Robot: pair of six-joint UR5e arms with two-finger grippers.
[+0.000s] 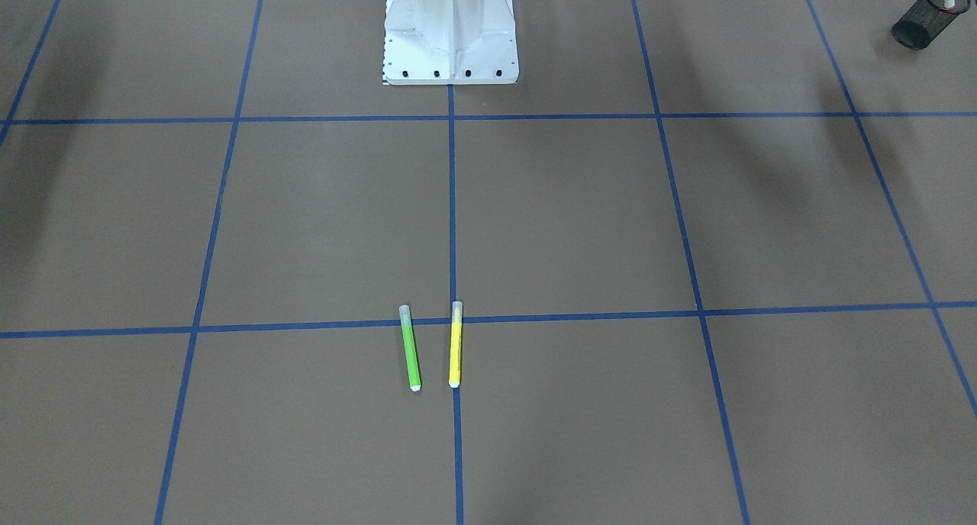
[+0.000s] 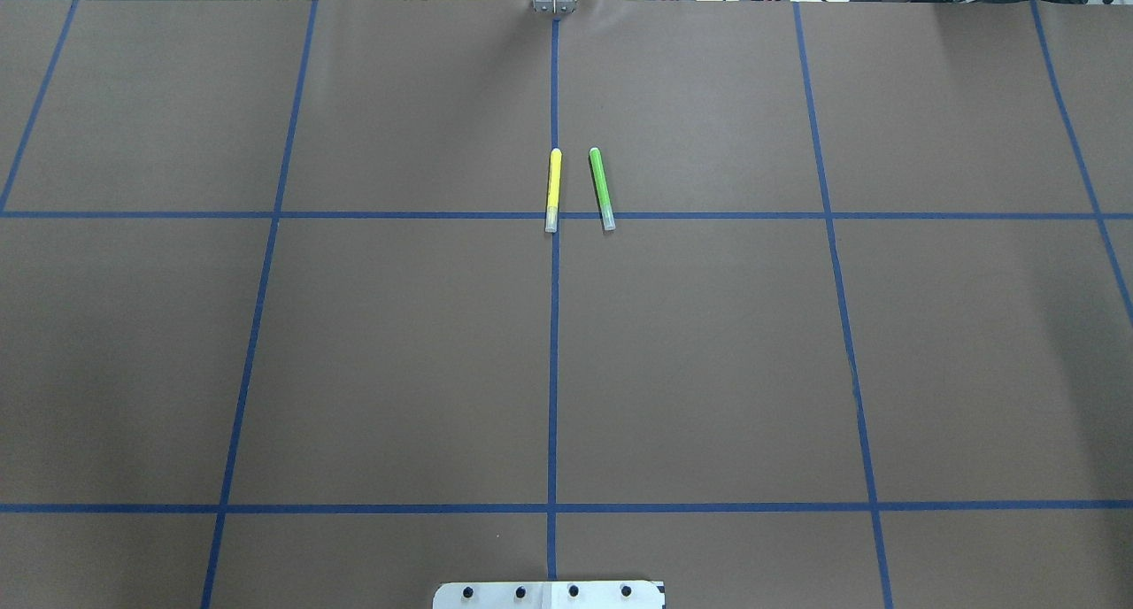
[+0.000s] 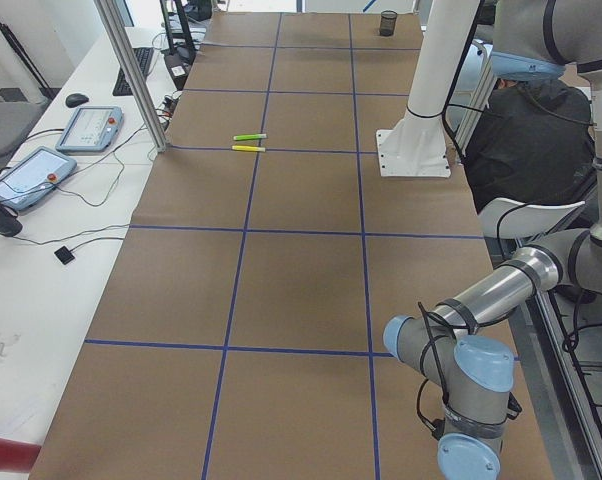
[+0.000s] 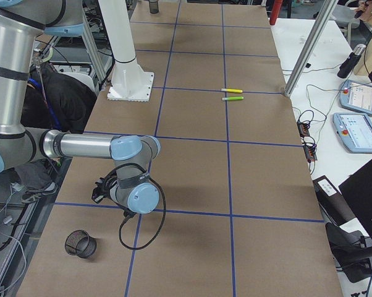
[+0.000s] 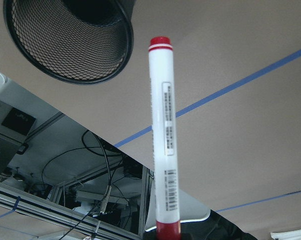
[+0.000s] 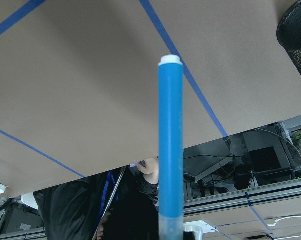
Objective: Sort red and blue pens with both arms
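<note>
Left gripper first: its fingers are cut off below the lower edge of the left wrist view, but the red pen (image 5: 163,135) pokes up from exactly that spot, clear of the table (image 2: 398,352), so it's pinched by one red end. It's got a smooth, glossy white barrel with a strip of small print and barcodes, and a ringed red end at the top. That top end sits just beside the rim of a black wire mesh cup (image 5: 70,45), round and see-through like a sieve. Right gripper (image 4: 101,187) is the black lump on the near arm in the right side view. Same deal in its wrist view, with the fingers out of shot and the blue pen (image 6: 170,140) clamped down at its translucent grey cap. The barrel is plain matte blue with a little white plug on top, and a second mesh cup (image 6: 296,35) peeks in at the right edge. Out mid-table on the flat brown paper, the yellow marker (image 2: 553,188) and the green marker (image 2: 602,188) lie near each other but apart. Both cross a strip of blue tape (image 2: 398,215), clear caps toward the robot.
</note>
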